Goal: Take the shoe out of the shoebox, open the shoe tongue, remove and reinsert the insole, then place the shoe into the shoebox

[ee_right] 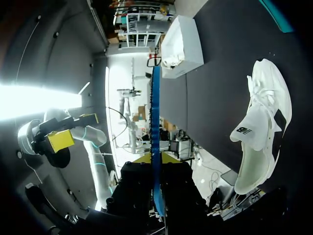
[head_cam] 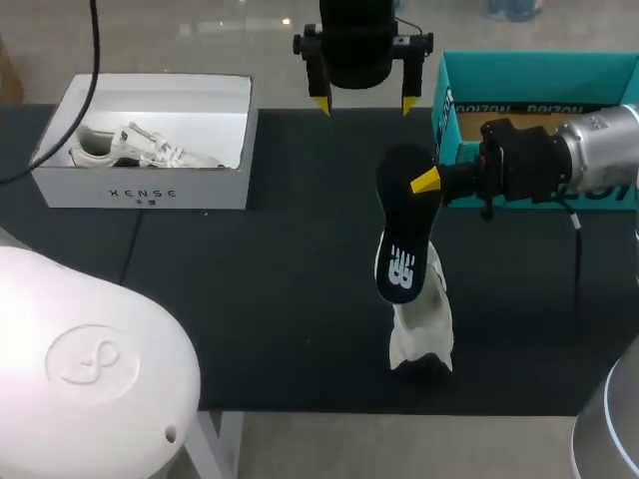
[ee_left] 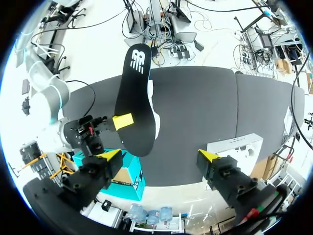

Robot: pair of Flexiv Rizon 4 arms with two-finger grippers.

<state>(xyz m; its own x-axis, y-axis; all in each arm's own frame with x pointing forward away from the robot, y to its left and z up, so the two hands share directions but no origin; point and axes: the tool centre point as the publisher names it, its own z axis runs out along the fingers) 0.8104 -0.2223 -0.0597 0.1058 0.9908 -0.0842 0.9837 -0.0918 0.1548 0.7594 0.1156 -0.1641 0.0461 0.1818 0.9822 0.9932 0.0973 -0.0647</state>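
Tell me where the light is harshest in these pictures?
Right wrist view: a white glare blooms beside the edge-on insole. Head view: the inside of the white shoebox is brightly lit. Left wrist view: even light on the table, no glare.

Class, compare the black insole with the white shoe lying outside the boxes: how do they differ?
The insole is black; the shoe is white. The insole is thin and flat; the shoe is bulky. The right gripper holds the insole off the table; the shoe lies free on it. Both have a foot-shaped outline.
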